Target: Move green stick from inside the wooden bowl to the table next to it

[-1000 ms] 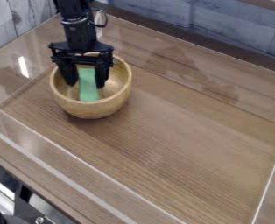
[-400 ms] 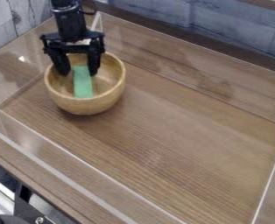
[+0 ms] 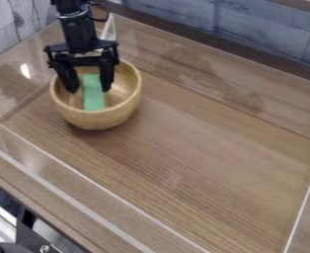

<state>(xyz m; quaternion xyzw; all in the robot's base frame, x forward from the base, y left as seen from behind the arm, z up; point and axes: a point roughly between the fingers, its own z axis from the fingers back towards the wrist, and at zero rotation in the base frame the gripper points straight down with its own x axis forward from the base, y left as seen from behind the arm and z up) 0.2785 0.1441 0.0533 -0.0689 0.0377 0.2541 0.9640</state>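
— Green stick (image 3: pixel 92 95): where is it?
— Inside the wooden bowl (image 3: pixel 97 117), leaning on the inner wall, on the counter (image 3: pixel 210 138).
— And the claw (image 3: pixel 85 71)?
— Spread wide open, fingers straddling the stick, gripping nothing.

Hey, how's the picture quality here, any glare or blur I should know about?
Camera view: soft and low in detail throughout; pale glare streaks lie on the table and its clear walls; the open pincer is dark with little detail; the stick and bowl read clearly.
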